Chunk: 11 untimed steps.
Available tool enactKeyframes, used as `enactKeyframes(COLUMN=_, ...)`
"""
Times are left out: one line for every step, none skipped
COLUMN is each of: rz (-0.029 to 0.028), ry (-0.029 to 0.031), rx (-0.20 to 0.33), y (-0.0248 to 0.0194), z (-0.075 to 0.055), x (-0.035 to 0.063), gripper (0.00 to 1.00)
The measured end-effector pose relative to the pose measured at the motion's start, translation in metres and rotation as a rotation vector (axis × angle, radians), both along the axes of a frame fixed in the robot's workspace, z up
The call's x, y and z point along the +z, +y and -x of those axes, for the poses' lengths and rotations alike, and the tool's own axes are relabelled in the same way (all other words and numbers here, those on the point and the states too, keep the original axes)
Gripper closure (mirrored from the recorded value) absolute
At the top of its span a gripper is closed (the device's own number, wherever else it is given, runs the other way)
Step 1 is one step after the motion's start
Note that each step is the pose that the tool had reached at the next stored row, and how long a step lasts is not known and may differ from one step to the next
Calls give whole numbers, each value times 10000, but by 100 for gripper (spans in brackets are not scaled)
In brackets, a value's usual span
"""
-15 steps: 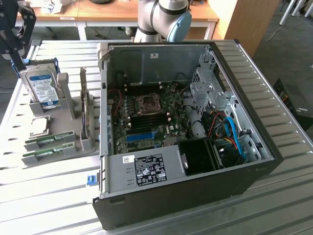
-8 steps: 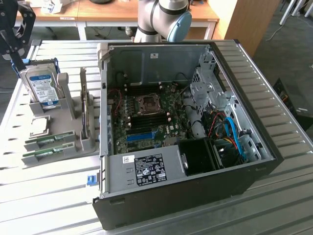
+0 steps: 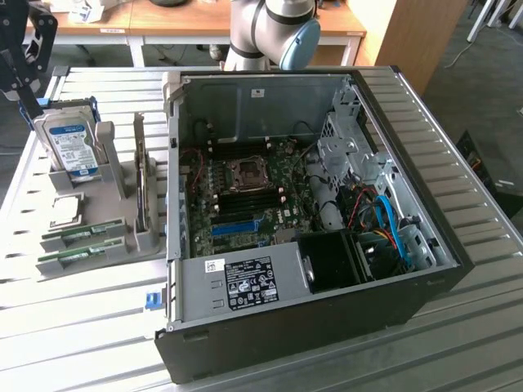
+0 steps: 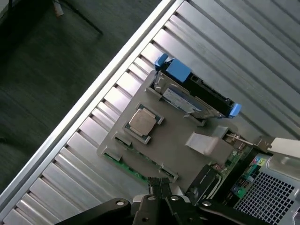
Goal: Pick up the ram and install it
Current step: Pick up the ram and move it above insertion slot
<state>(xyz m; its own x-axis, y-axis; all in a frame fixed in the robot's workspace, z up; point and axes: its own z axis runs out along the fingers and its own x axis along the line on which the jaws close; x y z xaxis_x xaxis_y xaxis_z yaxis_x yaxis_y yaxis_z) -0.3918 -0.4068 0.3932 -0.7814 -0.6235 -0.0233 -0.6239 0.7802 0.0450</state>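
Two ram sticks (image 3: 82, 234) lie side by side in the front slots of a grey holder (image 3: 122, 208) at the exterior view's left, beside the open computer case. In the wrist view the green edge of a ram stick (image 4: 123, 164) shows along the holder's border. My gripper (image 3: 33, 96) hangs high above the holder. Its fingertips (image 4: 154, 186) are pressed together with nothing between them, well apart from the ram.
The holder also carries an upright hard drive (image 3: 69, 143) with a blue-white label, a square silver processor (image 3: 65, 210) and a graphics card (image 3: 145, 192). The open case (image 3: 286, 327) shows the motherboard (image 3: 245, 192). The slatted table's edge (image 4: 93, 101) runs close by.
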Motion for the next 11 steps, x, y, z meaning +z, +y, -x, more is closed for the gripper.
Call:
enactKeyframes(rz=-1, ry=-1, rx=170, y=0, z=0, x=0, gripper=89)
enactKeyframes(rz=0, ry=0, rx=342, y=0, z=0, x=0, gripper=89)
enactKeyframes(rz=0, ry=0, rx=513, y=0, z=0, x=0, gripper=89)
enactKeyframes(rz=1, ry=0, rx=686, y=0, z=0, x=0, gripper=89)
enactKeyframes(rz=0, ry=0, rx=857, y=0, z=0, x=0, gripper=89)
enactKeyframes(rz=0, ry=0, rx=1030, y=0, z=0, x=0, gripper=89)
enactKeyframes(rz=0, ry=0, rx=1214, y=0, z=0, x=0, gripper=89)
enactKeyframes(rz=0, ry=0, rx=1387, y=0, z=0, x=0, gripper=89)
enactKeyframes(rz=0, ry=0, rx=1560, y=0, z=0, x=0, gripper=89)
enactKeyframes(rz=0, ry=0, rx=1732, y=0, z=0, x=0, gripper=89)
enactKeyframes(rz=0, ry=0, rx=1903, y=0, z=0, x=0, gripper=89)
